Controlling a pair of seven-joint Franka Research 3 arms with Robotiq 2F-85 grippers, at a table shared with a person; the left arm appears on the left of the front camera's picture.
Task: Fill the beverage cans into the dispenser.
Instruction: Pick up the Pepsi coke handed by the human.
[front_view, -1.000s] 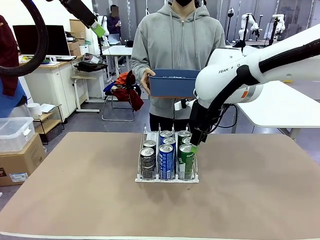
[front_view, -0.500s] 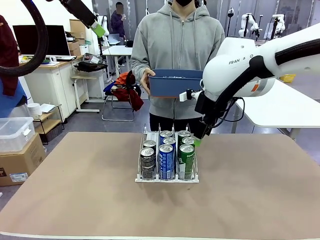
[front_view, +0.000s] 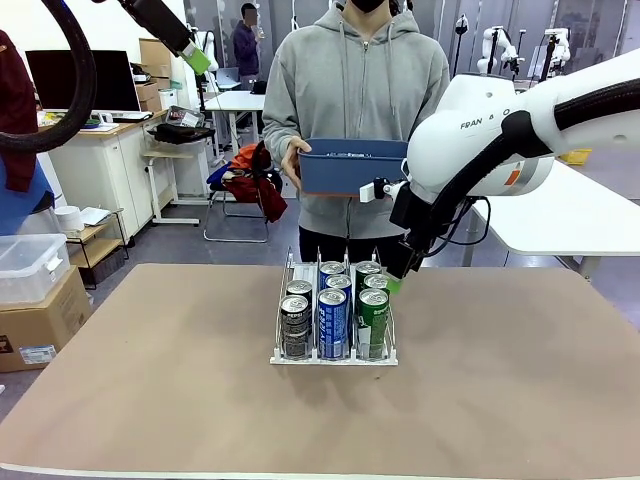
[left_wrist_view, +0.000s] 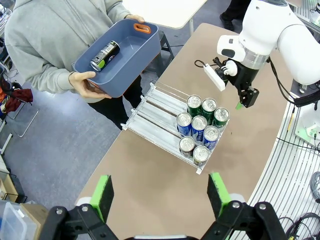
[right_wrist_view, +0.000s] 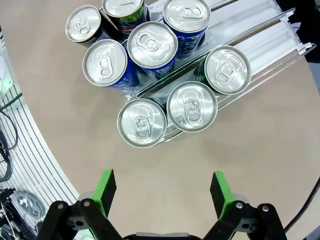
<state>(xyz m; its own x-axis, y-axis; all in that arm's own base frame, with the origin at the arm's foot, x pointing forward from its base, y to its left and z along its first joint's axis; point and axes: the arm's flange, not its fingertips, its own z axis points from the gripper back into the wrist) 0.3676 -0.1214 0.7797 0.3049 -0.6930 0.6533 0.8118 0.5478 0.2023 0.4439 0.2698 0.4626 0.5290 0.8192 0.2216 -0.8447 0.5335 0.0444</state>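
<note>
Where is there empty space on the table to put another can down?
The table is bare left of the dispenser, right of it, and between it and the robot's edge. Inside the dispenser, the lane ends nearest the person are free. The near ends are crowded with beverage cans, and the right gripper hovers by the green ones.

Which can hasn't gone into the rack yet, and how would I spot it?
Look at the person in the grey hoodie across the table, holding a blue bin. Inside lies one dark can on its side, alone, unlike the cans standing upright in the clear dispenser.
</note>
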